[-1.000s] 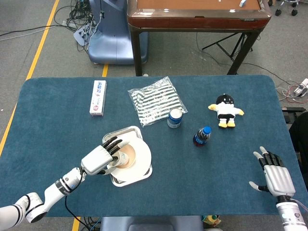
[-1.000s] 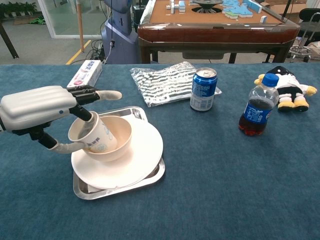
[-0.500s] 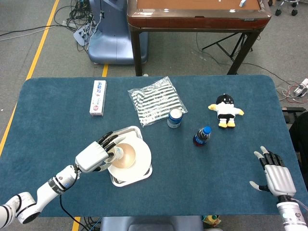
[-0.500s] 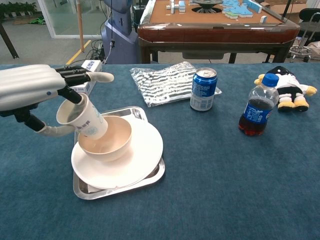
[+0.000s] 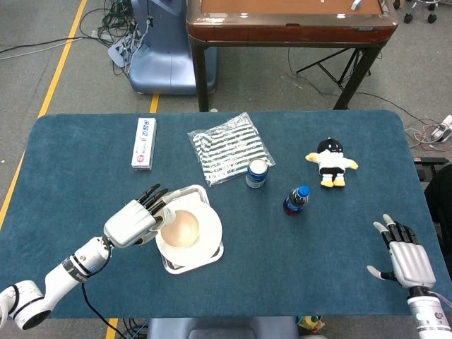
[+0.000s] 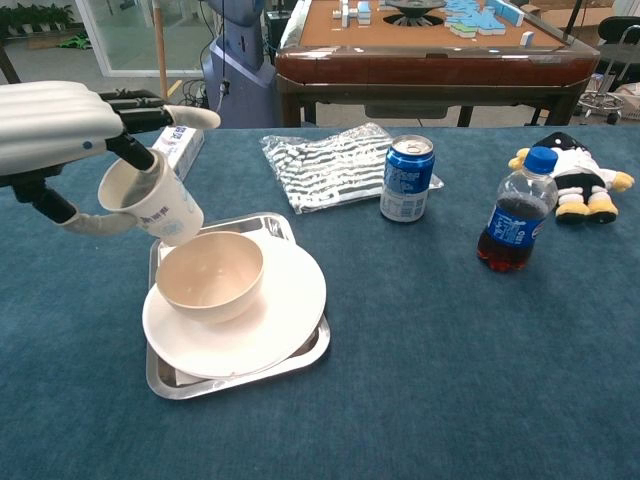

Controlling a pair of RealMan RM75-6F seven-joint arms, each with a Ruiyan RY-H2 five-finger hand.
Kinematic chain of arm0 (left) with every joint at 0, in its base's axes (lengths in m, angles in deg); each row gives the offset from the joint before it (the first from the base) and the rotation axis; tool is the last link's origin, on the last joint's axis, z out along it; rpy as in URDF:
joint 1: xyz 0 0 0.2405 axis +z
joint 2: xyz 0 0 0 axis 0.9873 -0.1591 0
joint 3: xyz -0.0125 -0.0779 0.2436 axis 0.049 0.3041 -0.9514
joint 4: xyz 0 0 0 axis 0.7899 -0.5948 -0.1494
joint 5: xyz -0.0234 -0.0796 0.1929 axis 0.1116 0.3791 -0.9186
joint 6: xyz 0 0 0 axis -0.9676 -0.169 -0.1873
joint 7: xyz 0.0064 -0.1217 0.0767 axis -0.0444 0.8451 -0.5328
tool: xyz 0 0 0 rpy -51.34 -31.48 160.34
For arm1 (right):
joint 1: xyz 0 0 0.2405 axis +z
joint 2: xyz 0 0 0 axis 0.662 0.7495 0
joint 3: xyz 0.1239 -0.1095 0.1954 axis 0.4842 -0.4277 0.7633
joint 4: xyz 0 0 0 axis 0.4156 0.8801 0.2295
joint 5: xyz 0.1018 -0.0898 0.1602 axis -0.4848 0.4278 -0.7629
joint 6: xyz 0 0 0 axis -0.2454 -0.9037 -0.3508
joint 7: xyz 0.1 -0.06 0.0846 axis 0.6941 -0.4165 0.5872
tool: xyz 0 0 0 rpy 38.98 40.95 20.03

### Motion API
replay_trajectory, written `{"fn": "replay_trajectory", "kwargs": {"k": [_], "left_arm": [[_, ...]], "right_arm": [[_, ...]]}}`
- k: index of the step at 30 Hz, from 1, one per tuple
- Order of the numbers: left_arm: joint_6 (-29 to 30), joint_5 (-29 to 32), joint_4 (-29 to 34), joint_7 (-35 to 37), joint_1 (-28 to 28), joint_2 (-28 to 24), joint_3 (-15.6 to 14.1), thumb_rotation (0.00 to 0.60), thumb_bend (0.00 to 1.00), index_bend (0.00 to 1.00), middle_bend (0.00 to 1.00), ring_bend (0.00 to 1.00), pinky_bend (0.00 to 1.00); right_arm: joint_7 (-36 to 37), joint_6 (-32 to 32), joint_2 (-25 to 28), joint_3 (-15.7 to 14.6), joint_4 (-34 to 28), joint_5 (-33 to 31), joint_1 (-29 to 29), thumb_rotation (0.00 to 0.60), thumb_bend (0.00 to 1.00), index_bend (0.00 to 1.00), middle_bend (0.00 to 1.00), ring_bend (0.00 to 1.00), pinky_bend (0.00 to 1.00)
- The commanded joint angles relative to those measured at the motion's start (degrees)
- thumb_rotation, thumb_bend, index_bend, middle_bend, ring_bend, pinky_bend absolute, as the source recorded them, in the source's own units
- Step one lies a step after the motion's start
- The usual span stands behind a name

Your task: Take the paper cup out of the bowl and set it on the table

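Gripping the white printed paper cup (image 6: 150,205) by its rim in the left robot hand (image 6: 60,125), tilted, clear above the beige bowl (image 6: 210,275) at left of frame. Looking light, thin-walled, crushable: calling for gentle hold near the stiffer rim. Resting open, empty: right robot hand (image 5: 408,260), lower right.

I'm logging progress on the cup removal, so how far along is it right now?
Done: the paper cup is out of the bowl, lifted clear above its left rim. In hand: the left hand holds the cup tilted in the air. Left: setting it upright on the table. The right hand rests idle, fingers spread.
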Motion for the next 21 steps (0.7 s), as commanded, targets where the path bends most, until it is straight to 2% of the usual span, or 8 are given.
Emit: {"fn": "replay_trajectory", "kwargs": {"k": [1, 11, 21], "left_arm": [[-0.9, 0.0, -1.2, 0.6, -1.0, 0.6, 0.6, 0.6, 0.32, 0.62, 0.0, 0.0, 0.0], [-2.8, 0.1, -10.5, 8.2, -3.8, 3.1, 1.4, 0.6, 0.32, 0.62, 0.0, 0.0, 0.0], [-2.9, -0.8, -21.4, 16.2, -5.4, 6.3, 0.3, 0.6, 0.32, 0.62, 0.0, 0.0, 0.0]], "right_arm": [[-0.1, 0.1, -0.1, 0.2, 0.1, -0.5, 0.1, 0.6, 0.22, 0.0, 0.0, 0.0, 0.0], [-1.8, 1.4, -1.1, 0.9, 0.6, -3.4, 0.8, 0.6, 0.22, 0.0, 0.0, 0.0, 0.0], [-3.7, 2.1, -2.1, 1.4, 0.6, -5.6, 1.5, 0.6, 0.22, 0.0, 0.0, 0.0, 0.0]]}}
